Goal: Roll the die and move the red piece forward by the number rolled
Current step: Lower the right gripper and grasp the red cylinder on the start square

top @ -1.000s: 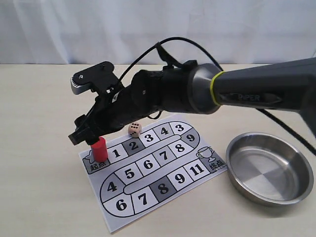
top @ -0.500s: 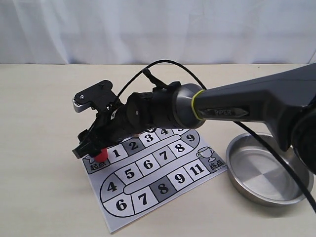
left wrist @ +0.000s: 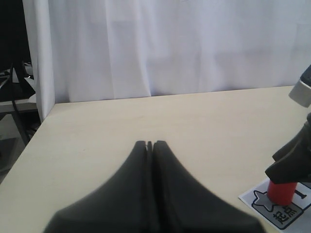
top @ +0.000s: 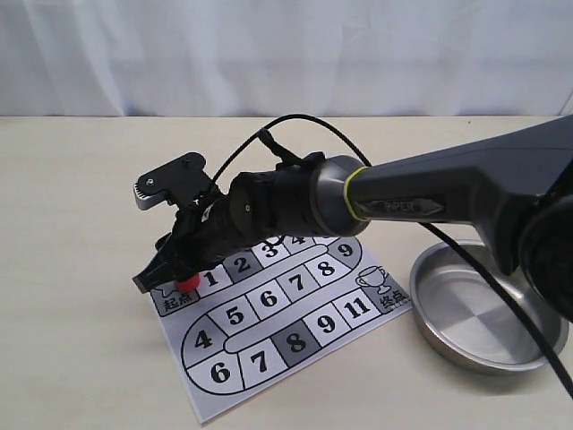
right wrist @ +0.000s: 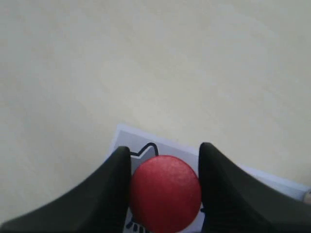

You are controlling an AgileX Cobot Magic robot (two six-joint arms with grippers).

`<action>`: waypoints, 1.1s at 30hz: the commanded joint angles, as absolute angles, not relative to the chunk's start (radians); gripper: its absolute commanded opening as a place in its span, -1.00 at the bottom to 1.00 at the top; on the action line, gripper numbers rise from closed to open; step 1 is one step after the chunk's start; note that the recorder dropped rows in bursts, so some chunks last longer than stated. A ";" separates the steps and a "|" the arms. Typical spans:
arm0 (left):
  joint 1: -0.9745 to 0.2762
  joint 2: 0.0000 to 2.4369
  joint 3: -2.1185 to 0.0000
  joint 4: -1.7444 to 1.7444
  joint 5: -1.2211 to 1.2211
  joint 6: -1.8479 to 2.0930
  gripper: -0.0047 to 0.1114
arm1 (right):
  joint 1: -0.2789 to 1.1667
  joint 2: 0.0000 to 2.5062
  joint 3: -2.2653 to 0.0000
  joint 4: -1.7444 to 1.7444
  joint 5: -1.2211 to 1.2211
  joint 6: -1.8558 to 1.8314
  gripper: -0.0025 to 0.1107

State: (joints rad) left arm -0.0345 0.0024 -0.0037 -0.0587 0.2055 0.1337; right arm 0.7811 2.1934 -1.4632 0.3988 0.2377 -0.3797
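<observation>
The red piece (top: 186, 283) is smooth plastic with a slight sheen; in the right wrist view its top looks finely grained. The right gripper (top: 168, 276) flanking it is matt black plastic, and the left gripper (left wrist: 149, 143) shows the same dull black. The game board (top: 269, 358) is thin white printed paper, matt. At four o'clock in the exterior view, the bowl (top: 466, 322) is brushed, shiny metal. The arm shell (top: 466, 179) is smooth grey plastic behind a satin metallic collar (top: 336, 193). The tabletop (top: 72, 269) is pale and matt, and the curtain (top: 269, 54) at twelve o'clock is white cloth.
</observation>
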 commanded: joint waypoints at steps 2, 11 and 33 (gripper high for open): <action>-0.038 0.000 0.000 -0.063 0.197 0.129 -0.92 | 0.782 2.191 -1.466 0.405 0.260 -0.380 -0.49; -0.038 0.000 0.000 -0.061 0.197 0.129 -0.92 | 0.765 2.125 -1.466 0.403 0.275 -0.380 -0.88; -0.038 0.000 0.000 -0.063 0.197 0.129 -0.92 | 0.711 2.133 -1.462 0.396 0.330 -0.359 -0.88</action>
State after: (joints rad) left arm -0.0345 0.0024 -0.0037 -0.0587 0.2055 0.1337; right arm 0.7225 2.1690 -1.4661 0.4085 0.3258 -0.3568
